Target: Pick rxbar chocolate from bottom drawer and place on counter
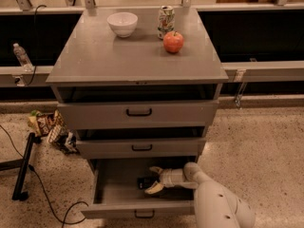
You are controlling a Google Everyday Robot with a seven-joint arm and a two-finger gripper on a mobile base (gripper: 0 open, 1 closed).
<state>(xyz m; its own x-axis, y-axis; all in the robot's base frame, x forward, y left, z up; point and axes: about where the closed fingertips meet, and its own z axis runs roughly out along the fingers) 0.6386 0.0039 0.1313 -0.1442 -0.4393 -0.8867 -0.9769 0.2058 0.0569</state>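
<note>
The bottom drawer (pixel 114 201) is pulled open, with its black handle (pixel 144 214) at the front. The rxbar chocolate (pixel 144 182), a small flat black bar, lies on the drawer floor near the middle. My gripper (pixel 153 180) reaches into the drawer from the right. It is open, with one pale finger behind the bar and one (pixel 153 189) in front of it. The grey counter (pixel 95 56) tops the cabinet.
On the counter stand a white bowl (pixel 122 23), a can (pixel 166 21) and a red apple (pixel 173 42). The top drawer (pixel 138 113) and middle drawer (pixel 141 147) are slightly open. Snack bags (pixel 47 126) and a black stand (pixel 23 167) lie on the floor at left.
</note>
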